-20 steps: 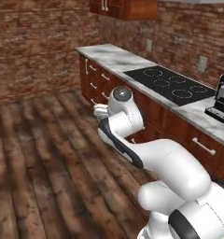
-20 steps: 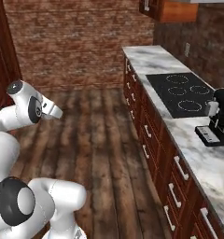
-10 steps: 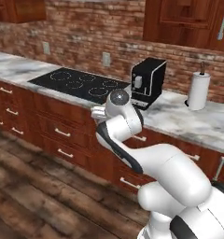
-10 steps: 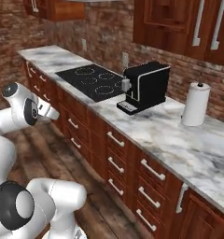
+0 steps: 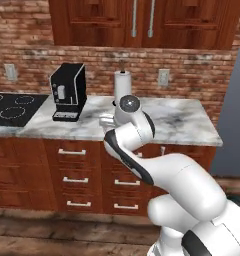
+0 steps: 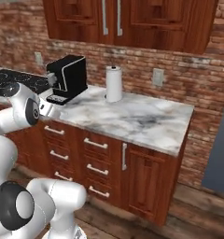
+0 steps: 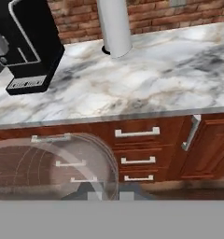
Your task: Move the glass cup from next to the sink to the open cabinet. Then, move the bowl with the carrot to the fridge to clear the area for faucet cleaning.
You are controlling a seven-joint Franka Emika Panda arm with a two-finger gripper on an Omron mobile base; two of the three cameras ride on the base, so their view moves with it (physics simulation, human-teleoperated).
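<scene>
The glass cup [image 7: 55, 165] is a clear, grey-tinted tumbler low in the hand view, right against my dark fingertips [image 7: 89, 194]. My gripper [image 7: 107, 195] is shut on it. From the base views the hand [image 5: 106, 120] [image 6: 49, 110] is held at counter height in front of the drawers, pointing toward the marble counter [image 7: 146, 86]. A flat grey panel, the fridge's side [image 5: 238, 120] [image 6: 220, 149], stands at the right edge. The wall cabinets [image 5: 142, 22] overhead are reddish-brown and closed. The sink, faucet, bowl, carrot and open cabinet are out of view.
A black coffee machine [image 5: 68, 91] [image 6: 67, 78] [image 7: 25, 44] and a white paper towel roll [image 5: 122, 86] [image 6: 114, 83] [image 7: 115, 28] stand on the counter. A black cooktop [image 5: 12, 107] lies at the left. Drawers with silver handles [image 7: 137, 132] run below the counter edge.
The whole picture has swept sideways as the base moved: from wooden floor and cooktop to the coffee machine, the paper towel roll and the fridge's side. The arm's pose stays much the same.
</scene>
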